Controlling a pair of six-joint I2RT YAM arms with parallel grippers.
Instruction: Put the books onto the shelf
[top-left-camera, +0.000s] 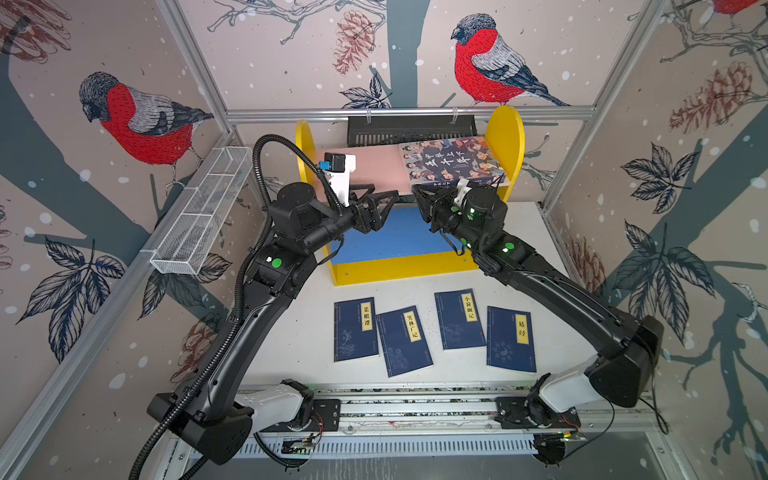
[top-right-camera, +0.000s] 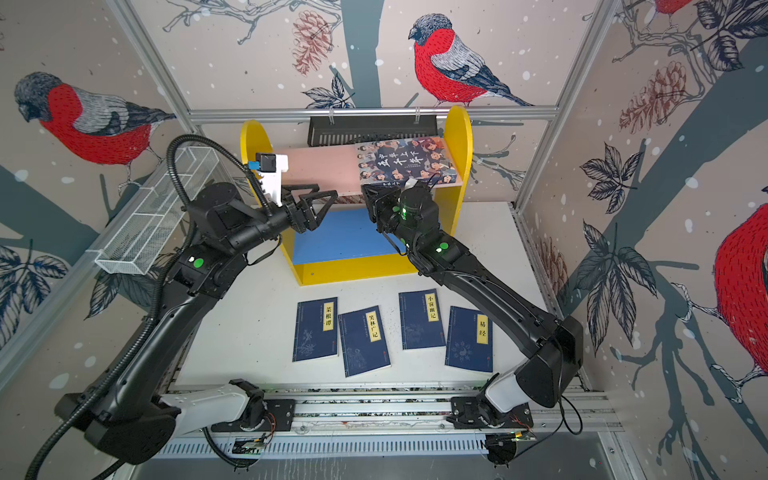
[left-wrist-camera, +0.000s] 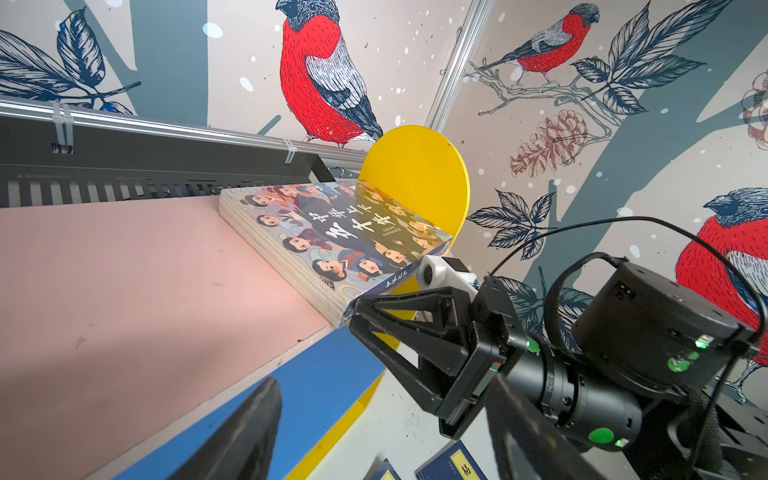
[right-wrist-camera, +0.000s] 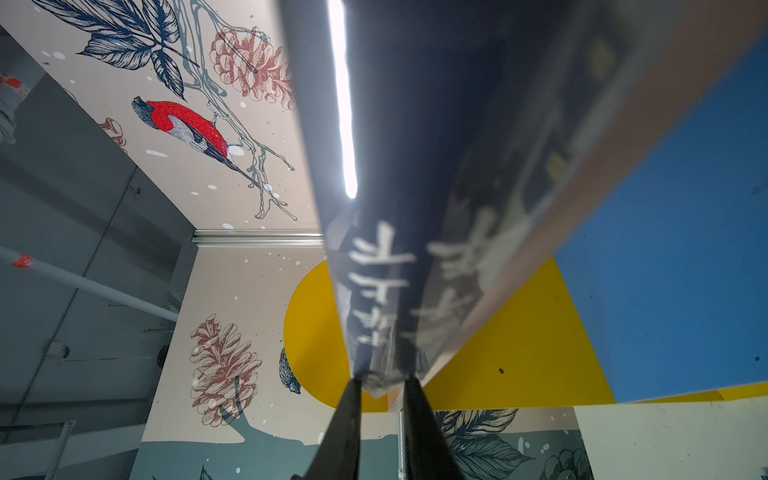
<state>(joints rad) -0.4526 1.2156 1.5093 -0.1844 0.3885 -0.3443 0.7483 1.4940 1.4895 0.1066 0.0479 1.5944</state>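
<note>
Shelf (top-left-camera: 505, 137): two tiers, yellow sides, at the back of the desk (top-left-camera: 299, 332).
Large book (top-left-camera: 451, 160): flat on the shelf's pink board (top-left-camera: 374, 166), against its right panel.
Right hand (left-wrist-camera: 356, 312): clamped on the book's near corner at the shelf's front edge, probably to seat it.
Left hand (top-left-camera: 384, 207): fingers apart, empty, just before the shelf's front.
Navy books (top-left-camera: 405, 340): four flat before the shelf.
Open room: pink board's left half; blue board (top-left-camera: 395, 232).

Beige wallpaper (top-left-camera: 582, 50) with red-breasted birds, pinecones, navy leaves covering walls around white bench (top-left-camera: 299, 345). Silver aluminium rails (top-left-camera: 407, 113) framing corners. White wire mesh basket (top-left-camera: 203, 216) hanging along left wall; black slotted tray (top-left-camera: 409, 129) hanging from back rail.
</note>
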